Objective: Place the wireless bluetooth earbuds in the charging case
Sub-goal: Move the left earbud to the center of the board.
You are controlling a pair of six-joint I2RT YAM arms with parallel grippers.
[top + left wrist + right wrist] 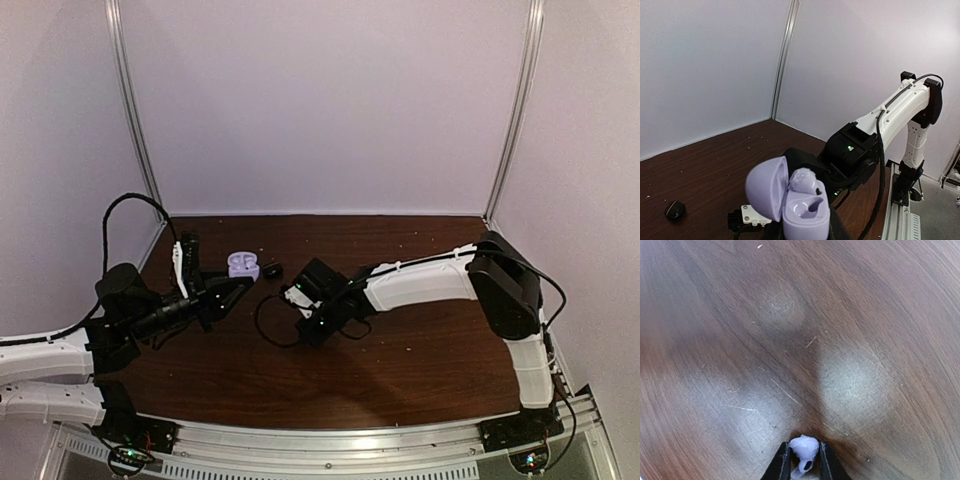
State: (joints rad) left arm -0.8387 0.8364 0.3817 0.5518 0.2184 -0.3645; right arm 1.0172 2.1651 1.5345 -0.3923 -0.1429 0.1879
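My left gripper (805,234) (238,285) is shut on the lavender charging case (805,210) (243,265) and holds it with its lid open. One lavender earbud (805,181) sits in the case's far socket, while the near socket (812,205) is bare. Pointing down at the wooden table, my right gripper (804,462) (300,310) is shut on a second lavender earbud (804,449). That bud rests at or just above the tabletop between the black fingertips (782,465). The right gripper works just right of the case.
A small black bud-like object (272,269) (675,210) lies on the table just right of the case. A black cable (265,325) loops out to the left of the right gripper. White walls and metal posts (130,110) enclose the table.
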